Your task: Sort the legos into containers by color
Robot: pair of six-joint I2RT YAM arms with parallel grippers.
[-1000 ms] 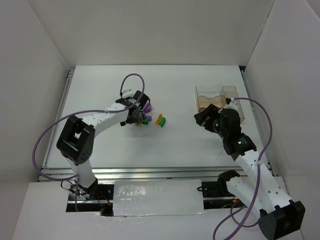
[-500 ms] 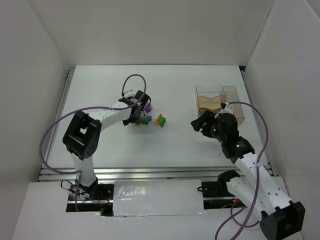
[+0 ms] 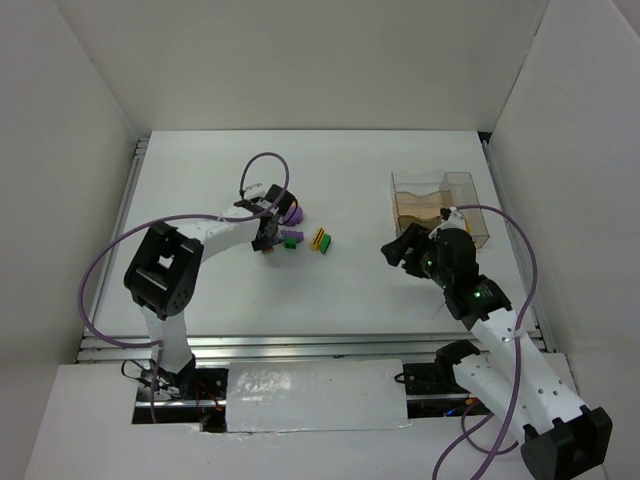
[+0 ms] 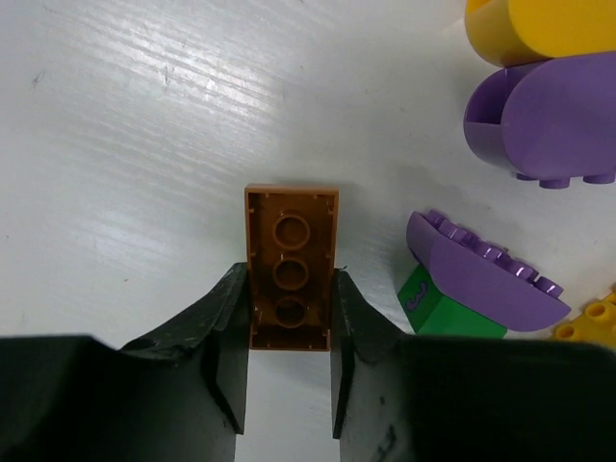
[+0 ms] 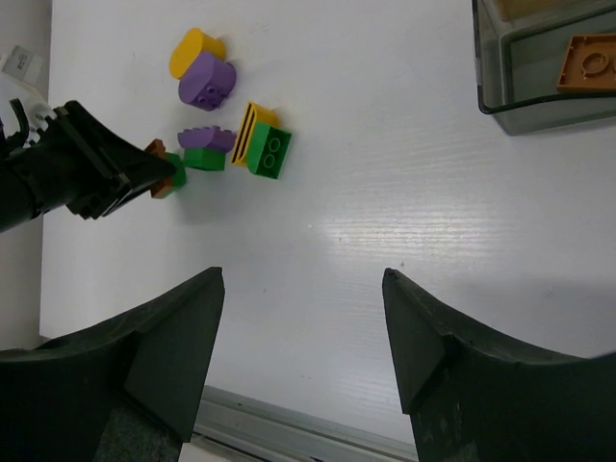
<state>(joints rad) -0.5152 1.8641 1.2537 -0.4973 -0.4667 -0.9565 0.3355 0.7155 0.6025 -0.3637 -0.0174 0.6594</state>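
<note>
Close on the right of the left gripper [image 4: 289, 322]: a purple curved piece [image 4: 476, 272] on a green brick [image 4: 445, 303], near the finger but not touching. Farther ahead, a purple rounded brick [image 4: 539, 120] and a yellow rounded brick [image 4: 539, 29]. Pinched between the jaws on both long sides: a brown brick [image 4: 291, 260], flat on the table [image 4: 115, 144], hollow side up, long axis straight ahead along the fingers. Right gripper [image 5: 303, 356] spread wide, above the table, between the pile and the clear container [image 5: 486, 77] with one orange-brown brick [image 5: 592, 63] inside.

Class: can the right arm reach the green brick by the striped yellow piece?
Probably yes: the right gripper is open, bare table leads to the green brick; left gripper grips a brown brick.
</note>
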